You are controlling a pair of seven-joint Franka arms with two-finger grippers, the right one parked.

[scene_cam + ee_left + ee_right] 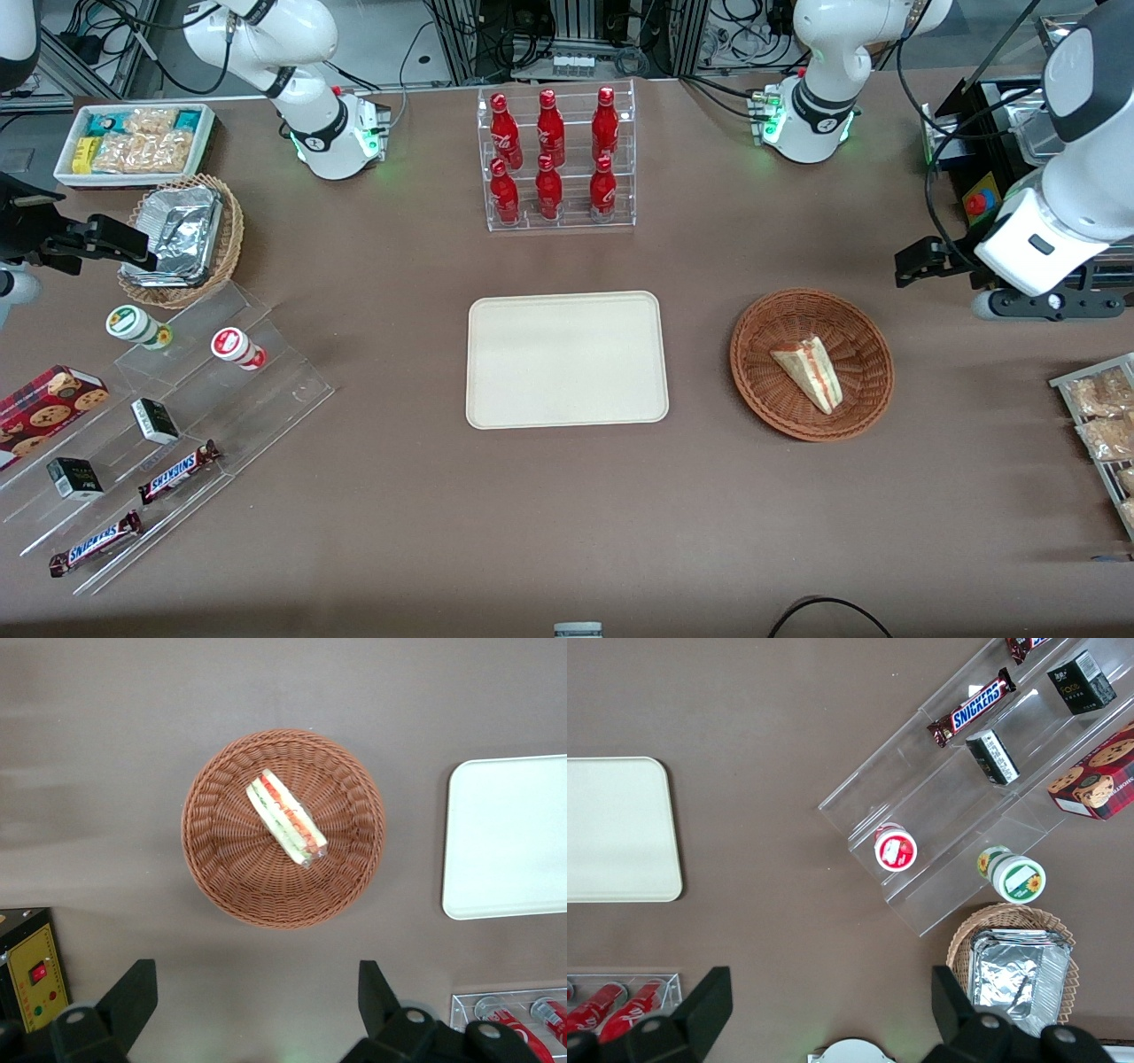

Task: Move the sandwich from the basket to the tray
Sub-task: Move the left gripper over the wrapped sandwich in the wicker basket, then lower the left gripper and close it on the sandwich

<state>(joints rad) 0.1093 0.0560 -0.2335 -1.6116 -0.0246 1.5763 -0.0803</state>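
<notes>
While two brown Snickers bars show readable wrappers on the clear stepped stand, the triangular clear-wrapped sandwich lies in the round reddish-brown wicker basket, its long axis diagonal, its narrow end toward the front camera. Beside it sits the flat cream rectangular tray, bare.

Seen from the left wrist, the left arm's black gripper hovers above the table just beside the basket, jaws spread wide, holding nothing; the sandwich shows red and green layers.

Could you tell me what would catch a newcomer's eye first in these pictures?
Probably the rack of red bottles standing farther from the front camera than the plain cream tray. Next, the sandwich lying in the reddish-brown basket beside that tray. The gripper hovers high above the basket, fingers spread open and empty.
</notes>
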